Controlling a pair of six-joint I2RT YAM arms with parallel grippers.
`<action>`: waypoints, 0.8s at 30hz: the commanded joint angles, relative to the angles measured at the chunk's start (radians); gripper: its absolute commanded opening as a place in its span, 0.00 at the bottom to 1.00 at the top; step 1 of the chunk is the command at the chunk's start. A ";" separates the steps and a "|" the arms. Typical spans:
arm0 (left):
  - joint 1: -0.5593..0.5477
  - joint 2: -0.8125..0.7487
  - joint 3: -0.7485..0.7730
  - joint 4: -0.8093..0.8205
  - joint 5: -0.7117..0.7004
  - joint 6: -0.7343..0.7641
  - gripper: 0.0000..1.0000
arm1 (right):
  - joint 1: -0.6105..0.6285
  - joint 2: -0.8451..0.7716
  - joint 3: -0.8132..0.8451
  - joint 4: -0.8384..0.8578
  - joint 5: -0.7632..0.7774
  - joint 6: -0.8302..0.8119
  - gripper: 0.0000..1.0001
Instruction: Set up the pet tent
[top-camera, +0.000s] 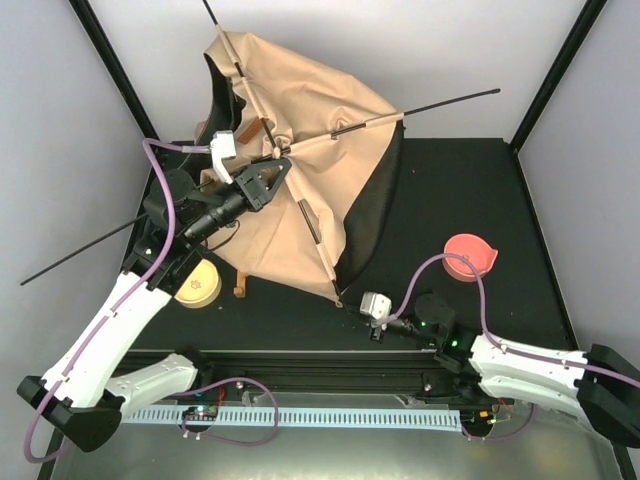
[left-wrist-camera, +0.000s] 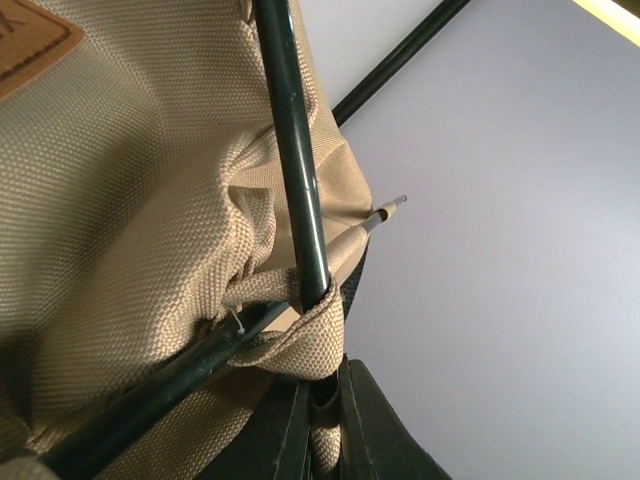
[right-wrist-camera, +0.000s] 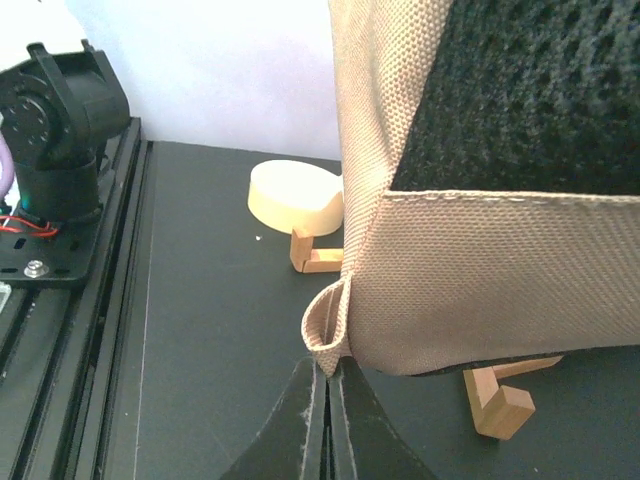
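Tan woven pet tent (top-camera: 300, 110), black lining (top-camera: 375, 200), black poles (top-camera: 450, 102)

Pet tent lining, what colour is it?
Black; the pet tent's lining shows best in the right wrist view.

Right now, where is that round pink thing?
From above, the pink disc lies on the right half of the table, apart from the tent to its left.

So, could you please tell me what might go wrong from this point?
The right tool pinches only the small corner loop of the tent; it may slip free. The left tool grips at the crossing poles, so a pull could bend or unseat one. The loose pole beside the left arm might snag on it.
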 joint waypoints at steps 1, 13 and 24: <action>0.001 0.004 0.064 0.074 -0.025 0.135 0.02 | 0.005 -0.086 0.002 -0.091 -0.043 0.018 0.01; 0.001 0.035 0.048 0.131 -0.010 0.261 0.02 | 0.005 -0.141 0.051 -0.240 -0.109 0.058 0.01; 0.001 0.037 0.031 0.173 0.019 0.324 0.02 | 0.005 -0.140 0.074 -0.265 -0.122 0.075 0.01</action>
